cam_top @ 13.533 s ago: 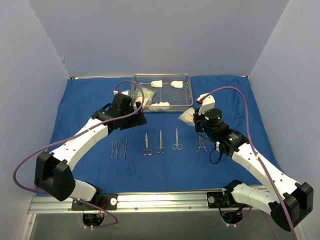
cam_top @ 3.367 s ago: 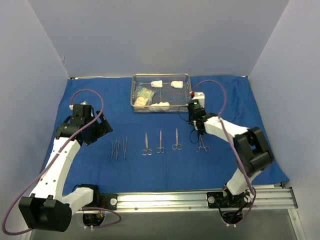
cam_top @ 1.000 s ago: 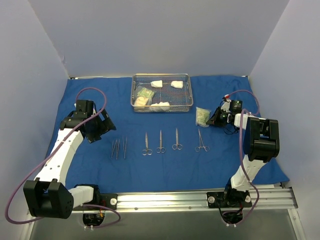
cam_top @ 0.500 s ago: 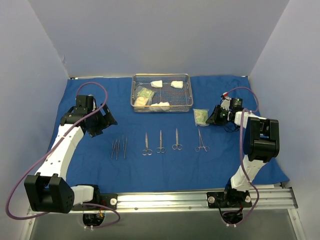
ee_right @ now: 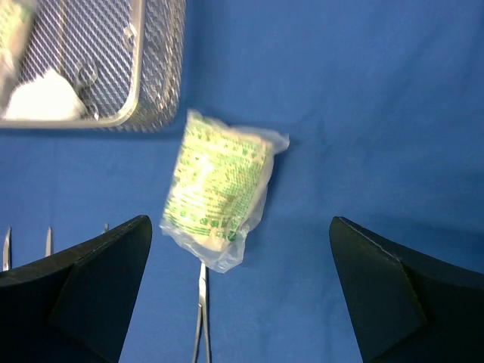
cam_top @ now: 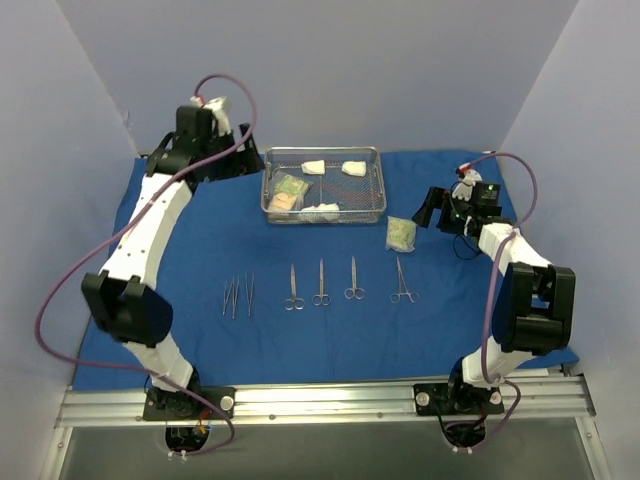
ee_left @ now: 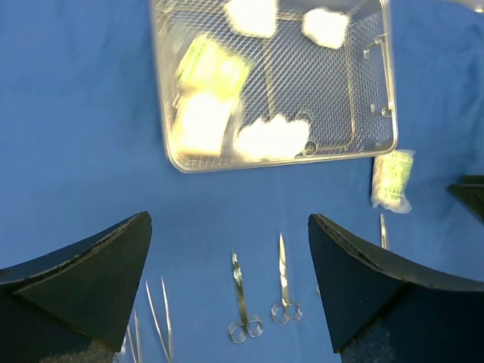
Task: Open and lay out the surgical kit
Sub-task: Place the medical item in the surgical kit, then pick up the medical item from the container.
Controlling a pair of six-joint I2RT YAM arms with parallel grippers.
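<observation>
The blue cloth (cam_top: 200,220) lies spread flat. At its back stands the wire-mesh tray (cam_top: 378,185) with white gauze pads (cam_top: 313,167) and small packets (cam_top: 288,187) inside. In a row on the cloth lie tweezers (cam_top: 237,296), three scissors (cam_top: 321,284) and forceps (cam_top: 402,282). A clear packet (cam_top: 401,233) with green print rests on the cloth right of the tray. My right gripper (cam_top: 432,215) hovers just right of it, open and empty; the packet (ee_right: 219,185) lies free below its jaws. My left gripper (cam_top: 248,163) hangs open, high by the tray's left end (ee_left: 340,91).
White walls enclose the cloth on three sides. The arms' metal rail (cam_top: 320,400) runs along the near edge. Bare blue cloth stretches left of the tweezers and right of the forceps (ee_right: 203,318).
My right gripper has opened and let go of the packet, which now lies on the cloth. My left arm has swung up and back, from the left of the cloth to beside the tray.
</observation>
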